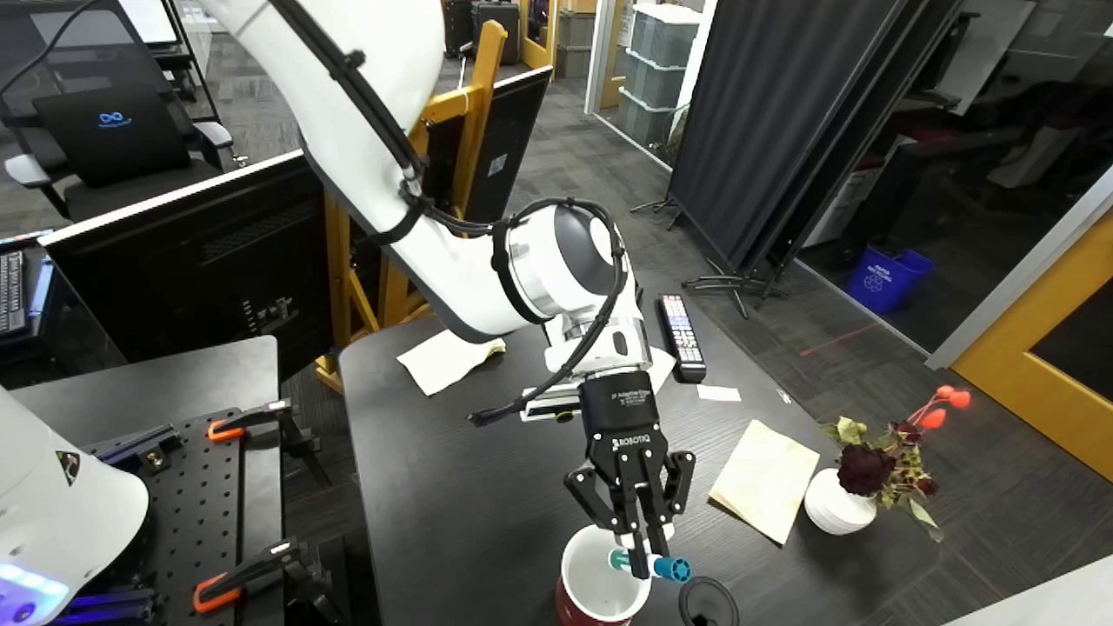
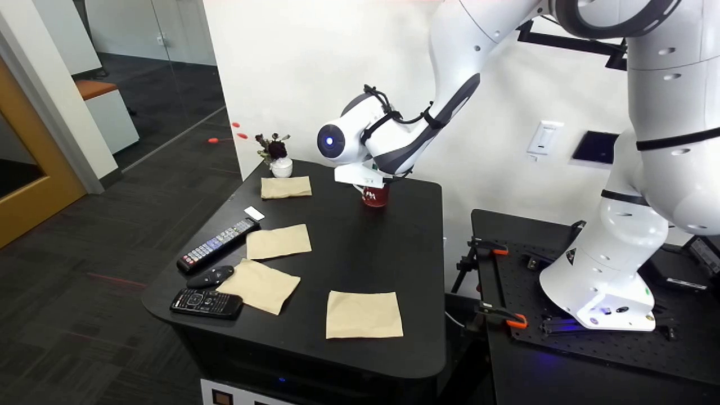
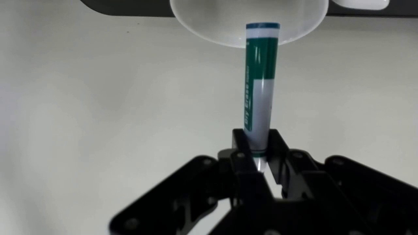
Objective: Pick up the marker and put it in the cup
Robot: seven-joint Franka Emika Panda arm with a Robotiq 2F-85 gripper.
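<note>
The marker is white and green with a blue end, and it shows in an exterior view (image 1: pixel 672 569) and in the wrist view (image 3: pixel 261 81). My gripper (image 1: pixel 650 561) is shut on it near one end; the fingertips show in the wrist view (image 3: pixel 258 137). The cup (image 1: pixel 600 581) is white inside and red outside, with a small handle. In the wrist view its mouth (image 3: pixel 209 19) lies behind the marker's blue end. In an exterior view the held marker crosses the cup's rim. In an exterior view the cup (image 2: pixel 376 197) stands partly behind my wrist, which hides my gripper.
A white vase with dark red flowers (image 1: pixel 839 502) stands near a tan napkin (image 1: pixel 765 478). A round black object (image 1: pixel 709 602) is beside the cup. Remotes (image 2: pixel 219 245) and several napkins (image 2: pixel 364 315) lie on the table. A white wall (image 2: pixel 315 73) rises behind the cup.
</note>
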